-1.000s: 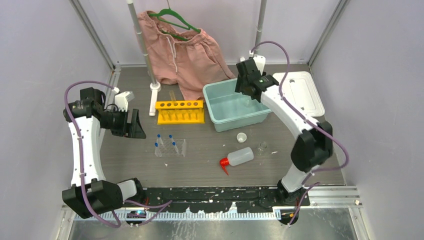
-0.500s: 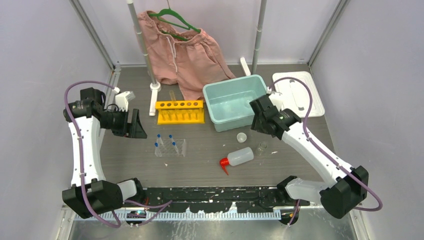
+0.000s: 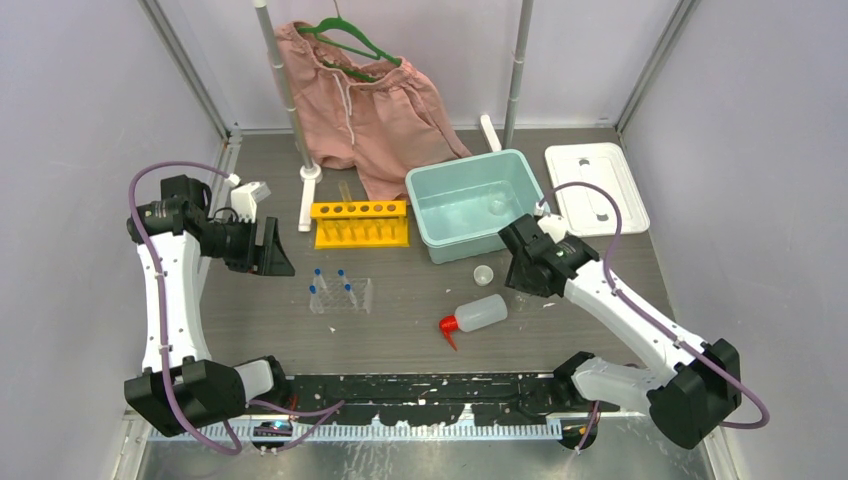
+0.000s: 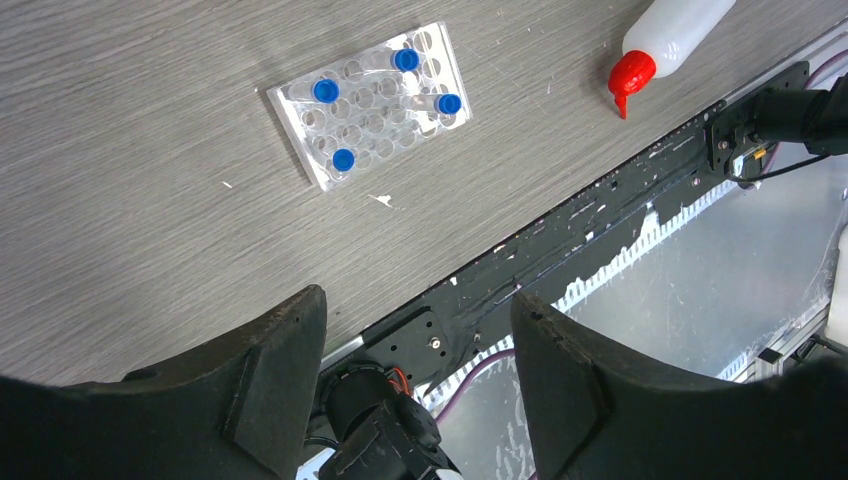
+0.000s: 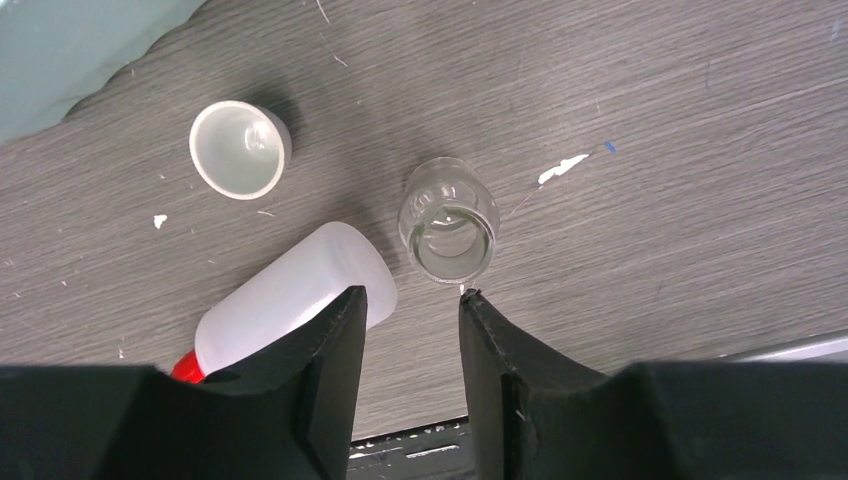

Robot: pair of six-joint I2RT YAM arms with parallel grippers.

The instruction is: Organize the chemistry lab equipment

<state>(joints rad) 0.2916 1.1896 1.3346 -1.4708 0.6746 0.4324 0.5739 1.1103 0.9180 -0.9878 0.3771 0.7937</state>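
Observation:
A small clear beaker (image 5: 448,220) stands upright on the table just beyond my right gripper (image 5: 412,295), which is open with nothing between its fingers. The tiny white cup (image 5: 240,149) and the white squeeze bottle (image 5: 290,295) with a red nozzle lie to the beaker's left. From above, the right gripper (image 3: 522,272) hovers beside the cup (image 3: 483,274) and bottle (image 3: 478,313). The clear rack (image 4: 370,105) holds several blue-capped vials (image 4: 325,90). My left gripper (image 4: 415,300) is open and empty, held high at the left (image 3: 268,250). The yellow rack (image 3: 360,222) holds a glass tube (image 3: 345,190).
A teal bin (image 3: 430,215) sits at the back centre with something clear, perhaps a beaker (image 3: 497,203), inside. Its white lid (image 3: 597,187) lies to the right. Pink shorts (image 3: 360,100) hang on a green hanger between two stand poles (image 3: 285,100).
My right arm has swung from over the teal bin down to the table by the small beaker, and its jaws have narrowed. The left arm has stayed put.

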